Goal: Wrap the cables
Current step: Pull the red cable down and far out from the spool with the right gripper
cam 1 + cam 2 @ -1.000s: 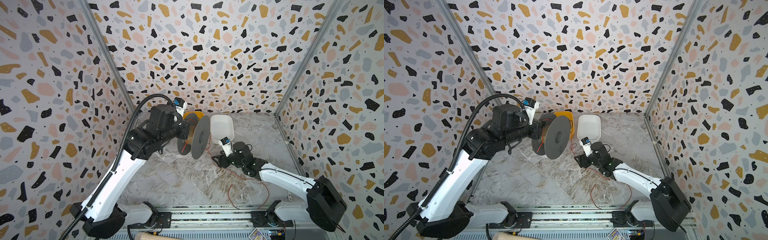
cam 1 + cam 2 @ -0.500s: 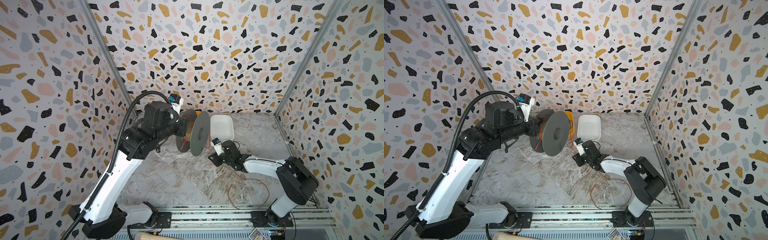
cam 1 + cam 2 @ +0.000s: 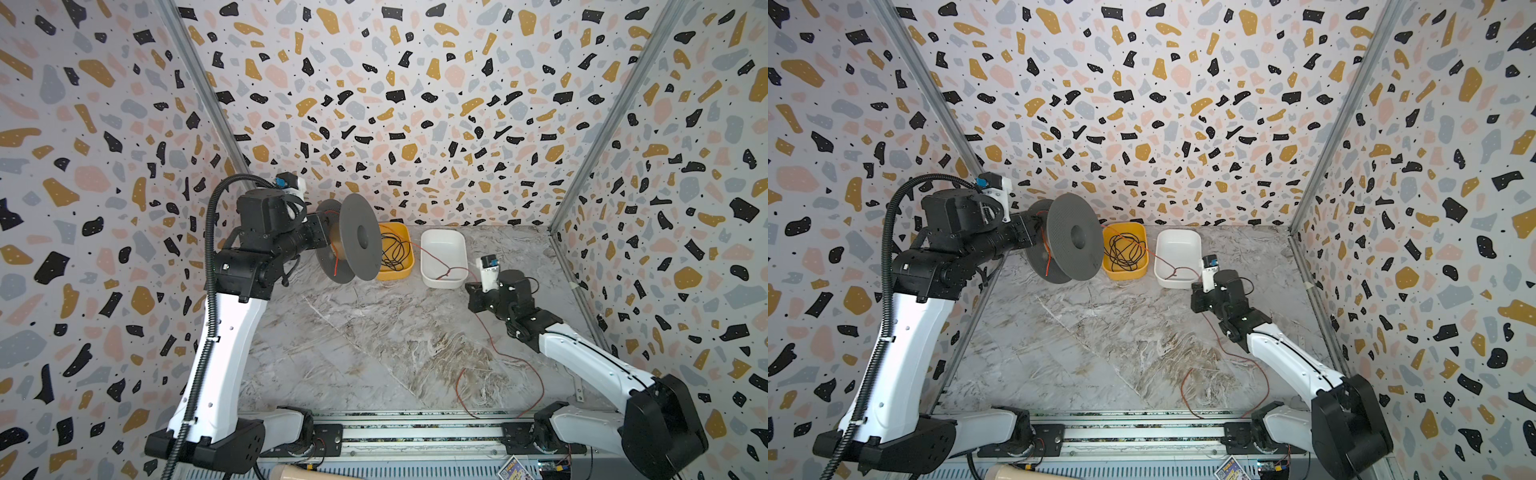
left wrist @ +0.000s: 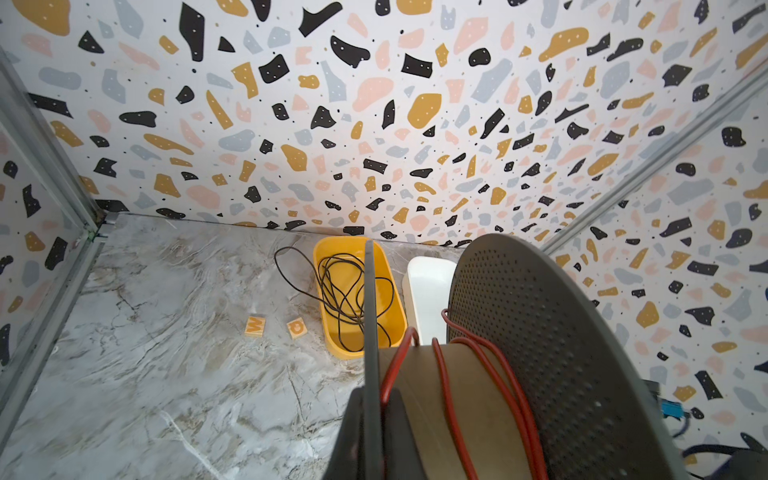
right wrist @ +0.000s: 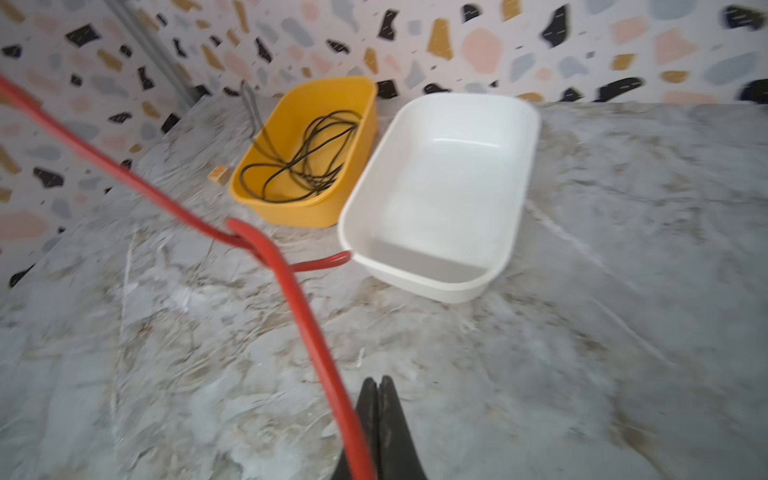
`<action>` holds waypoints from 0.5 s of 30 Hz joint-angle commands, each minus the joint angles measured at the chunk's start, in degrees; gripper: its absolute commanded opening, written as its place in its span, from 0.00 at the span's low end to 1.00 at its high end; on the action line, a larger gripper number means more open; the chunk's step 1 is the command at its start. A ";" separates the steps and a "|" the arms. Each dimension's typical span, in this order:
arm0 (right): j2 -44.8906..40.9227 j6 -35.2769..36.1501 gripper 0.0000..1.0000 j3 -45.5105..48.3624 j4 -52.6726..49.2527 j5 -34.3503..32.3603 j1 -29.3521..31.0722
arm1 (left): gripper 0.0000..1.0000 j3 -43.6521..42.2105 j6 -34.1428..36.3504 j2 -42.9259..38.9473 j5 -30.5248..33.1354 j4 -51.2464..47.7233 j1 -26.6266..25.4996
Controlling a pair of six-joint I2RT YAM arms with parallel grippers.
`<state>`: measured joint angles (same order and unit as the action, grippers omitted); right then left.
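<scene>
My right gripper has its fingers pressed together. The red-orange wire lies against one finger; I cannot tell whether it is pinched. Thin and kinked, it stretches leftward across the white tub and the yellow tub, which holds a tangled black wire. It ends on the spool, whose flange my left gripper clamps.

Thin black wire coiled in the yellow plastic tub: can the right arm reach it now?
Probably not at once. The right gripper is shut, apparently on the thin red-orange wire, which stretches above the yellow plastic tub holding the thin black wire. The white plastic tub also stands between.
</scene>
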<state>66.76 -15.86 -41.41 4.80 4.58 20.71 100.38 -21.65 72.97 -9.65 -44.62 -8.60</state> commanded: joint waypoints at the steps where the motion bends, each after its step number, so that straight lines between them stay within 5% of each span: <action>1: -3.70 -2.20 0.00 -0.25 -5.66 -0.88 -7.92 | 0.00 0.52 -3.91 -1.43 -1.56 9.16 2.32; 6: -3.51 -5.52 0.00 -4.82 -8.32 2.44 -22.77 | 0.00 -0.12 -4.72 -2.14 -1.78 9.46 4.48; 15: 0.90 -7.14 0.00 -5.77 -8.31 7.77 -36.87 | 0.00 -1.35 -5.11 -3.80 -0.93 9.29 6.67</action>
<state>66.85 -21.02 -46.57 -2.07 10.85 -13.26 98.39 -25.36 71.72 -12.95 -43.29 -3.53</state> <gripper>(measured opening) 0.046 0.052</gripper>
